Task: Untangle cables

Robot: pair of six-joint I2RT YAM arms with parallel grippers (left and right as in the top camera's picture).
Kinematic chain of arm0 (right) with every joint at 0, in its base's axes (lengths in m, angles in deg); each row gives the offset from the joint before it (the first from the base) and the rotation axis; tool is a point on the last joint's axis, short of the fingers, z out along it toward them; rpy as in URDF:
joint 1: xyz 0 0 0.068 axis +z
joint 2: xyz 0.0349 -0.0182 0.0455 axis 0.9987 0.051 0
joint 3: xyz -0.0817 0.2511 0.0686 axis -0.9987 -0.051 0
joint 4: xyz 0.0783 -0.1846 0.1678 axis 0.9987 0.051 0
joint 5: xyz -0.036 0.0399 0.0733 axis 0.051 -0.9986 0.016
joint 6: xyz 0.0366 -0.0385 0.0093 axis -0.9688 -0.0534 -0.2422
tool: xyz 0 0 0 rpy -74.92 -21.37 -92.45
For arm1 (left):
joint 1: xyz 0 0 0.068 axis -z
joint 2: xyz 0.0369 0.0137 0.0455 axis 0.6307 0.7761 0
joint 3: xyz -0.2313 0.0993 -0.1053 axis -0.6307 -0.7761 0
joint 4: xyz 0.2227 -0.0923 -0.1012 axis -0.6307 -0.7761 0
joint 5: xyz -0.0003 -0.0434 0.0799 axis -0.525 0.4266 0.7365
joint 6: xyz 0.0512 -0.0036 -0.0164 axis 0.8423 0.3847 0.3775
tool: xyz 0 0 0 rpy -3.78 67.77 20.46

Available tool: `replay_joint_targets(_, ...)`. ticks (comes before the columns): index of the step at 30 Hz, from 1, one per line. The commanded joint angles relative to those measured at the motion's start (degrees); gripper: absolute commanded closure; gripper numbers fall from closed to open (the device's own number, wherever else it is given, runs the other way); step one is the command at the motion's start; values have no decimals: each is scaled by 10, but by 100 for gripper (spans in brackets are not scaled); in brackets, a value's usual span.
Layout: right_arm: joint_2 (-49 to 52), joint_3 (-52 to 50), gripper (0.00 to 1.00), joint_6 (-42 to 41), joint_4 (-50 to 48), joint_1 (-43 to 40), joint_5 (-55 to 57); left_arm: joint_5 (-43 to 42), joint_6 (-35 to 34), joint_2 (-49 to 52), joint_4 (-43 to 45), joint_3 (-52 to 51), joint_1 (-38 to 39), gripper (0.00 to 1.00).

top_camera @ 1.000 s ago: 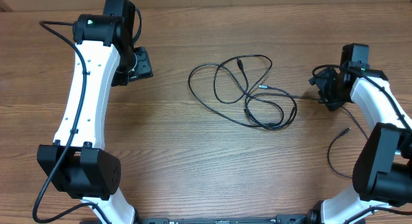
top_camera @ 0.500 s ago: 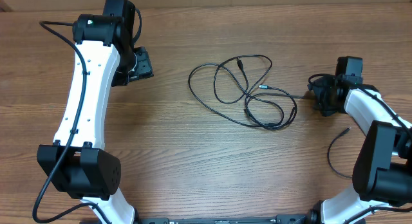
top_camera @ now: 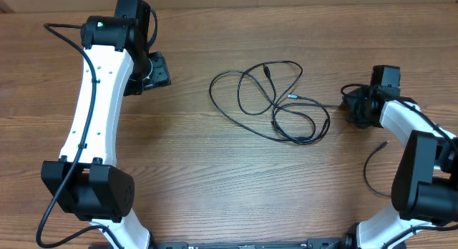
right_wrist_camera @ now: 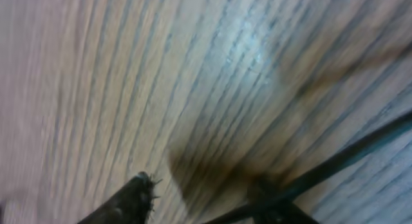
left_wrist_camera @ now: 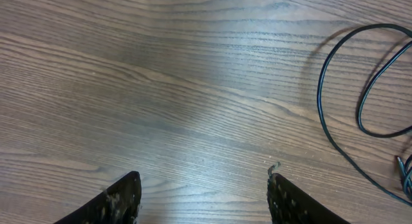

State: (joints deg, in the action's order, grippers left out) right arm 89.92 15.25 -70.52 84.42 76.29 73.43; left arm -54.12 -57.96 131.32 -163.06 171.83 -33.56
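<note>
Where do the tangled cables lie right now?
In the overhead view the cables lie looped mid-table, nearer the right gripper than the left gripper.

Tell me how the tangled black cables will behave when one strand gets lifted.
The cables are thin and lie in loose curves, so they will probably be floppy and sag from any grip point. Their loops cross one another, so lifting one strand likely drags the rest. They look light and should slide over the wooden table.
</note>
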Motion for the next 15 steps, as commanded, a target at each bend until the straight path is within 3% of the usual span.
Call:
replay_joint_targets(1, 17, -9, 76, -3, -5, 3, -2, -5, -6, 1, 2, -2, 2, 37)
replay_joint_targets(3, 17, -8, 90, -2, -16, 3, -23, -5, -6, 1, 2, -2, 2, 37)
replay_joint_targets(5, 16, -2, 96, 4, -23, 2, -43, -5, -6, 1, 2, -2, 2, 37)
replay_joint_targets(10, 15, 78, 96, 93, 13, -18, -139, -5, -6, 1, 2, -2, 2, 37)
replay_joint_targets(15, 11, 243, 96, 228, 162, -30, -231, -5, -6, 1, 5, -2, 2, 37)
